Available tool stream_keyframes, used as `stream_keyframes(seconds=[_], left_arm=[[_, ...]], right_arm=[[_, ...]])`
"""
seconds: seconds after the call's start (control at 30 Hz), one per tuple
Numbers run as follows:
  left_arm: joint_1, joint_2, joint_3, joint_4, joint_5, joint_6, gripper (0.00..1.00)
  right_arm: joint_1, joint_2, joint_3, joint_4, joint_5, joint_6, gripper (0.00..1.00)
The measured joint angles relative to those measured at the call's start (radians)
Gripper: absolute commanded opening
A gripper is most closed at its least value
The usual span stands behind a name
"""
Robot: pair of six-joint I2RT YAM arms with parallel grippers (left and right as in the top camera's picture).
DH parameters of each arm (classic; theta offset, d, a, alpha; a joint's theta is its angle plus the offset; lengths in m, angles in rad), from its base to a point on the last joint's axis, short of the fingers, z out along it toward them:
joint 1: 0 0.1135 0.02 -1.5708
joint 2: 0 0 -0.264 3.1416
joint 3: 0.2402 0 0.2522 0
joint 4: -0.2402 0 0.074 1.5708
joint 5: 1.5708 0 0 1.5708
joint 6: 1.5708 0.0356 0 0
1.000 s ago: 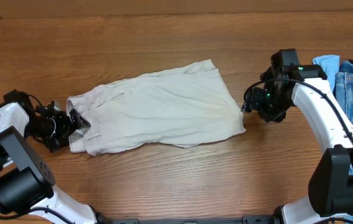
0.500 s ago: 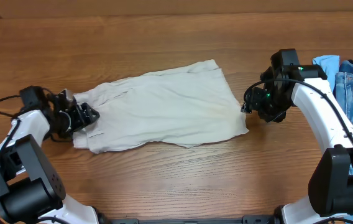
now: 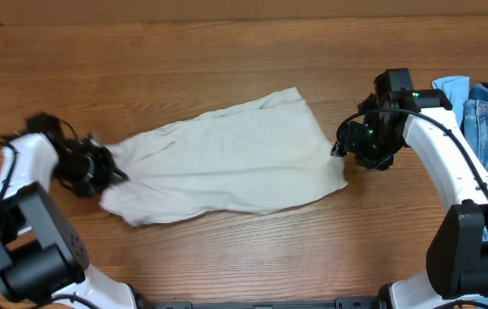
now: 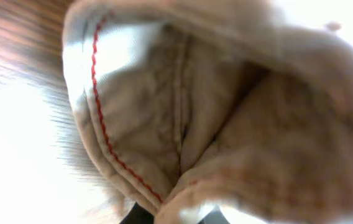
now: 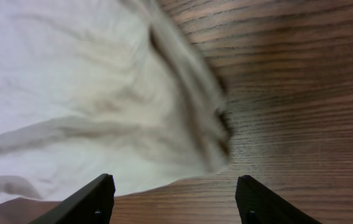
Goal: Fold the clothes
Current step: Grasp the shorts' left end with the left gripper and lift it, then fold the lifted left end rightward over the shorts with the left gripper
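The clothes [image 3: 227, 159], pale beige shorts, lie spread and wrinkled across the middle of the wooden table. My left gripper [image 3: 109, 169] is shut on their left end, which is bunched into it. In the left wrist view the clothes [image 4: 195, 106] fill the frame, with a red-stitched seam, and the fabric is pinched at my left gripper [image 4: 170, 214] on the bottom edge. My right gripper [image 3: 340, 148] stands open just beside the right edge. In the right wrist view its fingers [image 5: 96, 199] straddle bare wood just below the edge of the clothes [image 5: 71, 93], and my right gripper [image 5: 175, 186] holds nothing.
A pile of blue denim garments [image 3: 484, 112] lies at the far right edge, behind my right arm. The table [image 3: 227, 51] is brown wood.
My left gripper has closed on the left end of the clothes and drawn it together, and the fabric there has shifted. The right arm has not moved.
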Motion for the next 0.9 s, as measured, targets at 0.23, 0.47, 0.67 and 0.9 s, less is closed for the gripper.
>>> stream_keyframes(seconds=[0.23, 0.47, 0.67, 0.9], left_arm=[[-0.023, -0.116, 0.534, -0.322, -0.237, 0.011, 0.04], [-0.31, -0.124, 0.665, -0.376, -0.428, 0.032, 0.04], [-0.614, -0.018, 0.671, -0.378, -0.597, -0.036, 0.04], [-0.798, 0.214, 0.671, -0.364, -0.658, -0.245, 0.27]], right_arm=[[0.0, 0.0, 0.0, -0.001, -0.003, 0.0, 0.67], [0.0, 0.0, 0.0, 0.0, -0.004, 0.0, 0.67], [0.0, 0.0, 0.0, -0.001, -0.003, 0.0, 0.68], [0.0, 0.0, 0.0, -0.006, -0.003, 0.0, 0.68]])
